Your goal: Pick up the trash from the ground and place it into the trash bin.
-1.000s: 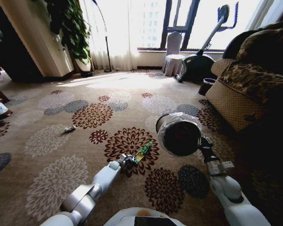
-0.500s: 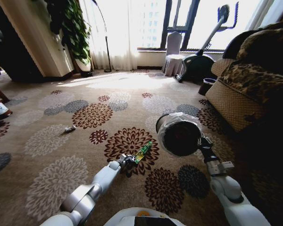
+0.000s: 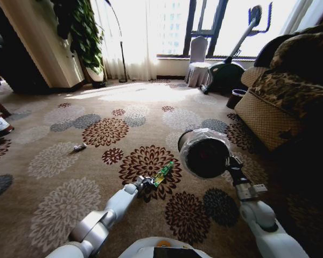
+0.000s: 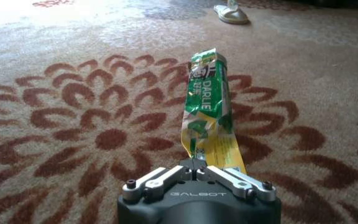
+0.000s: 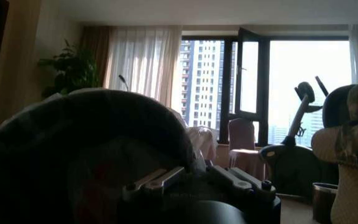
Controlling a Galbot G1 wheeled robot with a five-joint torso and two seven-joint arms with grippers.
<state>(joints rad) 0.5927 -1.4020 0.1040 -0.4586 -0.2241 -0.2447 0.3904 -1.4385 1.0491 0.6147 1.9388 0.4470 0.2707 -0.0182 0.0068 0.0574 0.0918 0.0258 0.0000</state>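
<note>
Left wrist view: left gripper [image 4: 196,171] is clamped on green wrapper's [image 4: 208,107] near end, holding it still. Right gripper [image 3: 230,161], clamped on the trash bin [image 3: 204,154], holds it alongside to receive.

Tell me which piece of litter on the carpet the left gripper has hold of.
The green wrapper: the left gripper pinches its near end, fingers shut. The small white scrap lies loose on the carpet, far off to the left.

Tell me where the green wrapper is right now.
In the head view the green wrapper hangs pinched in the left gripper, low over the flowered carpet, just left of the trash bin held by the right gripper.
</note>
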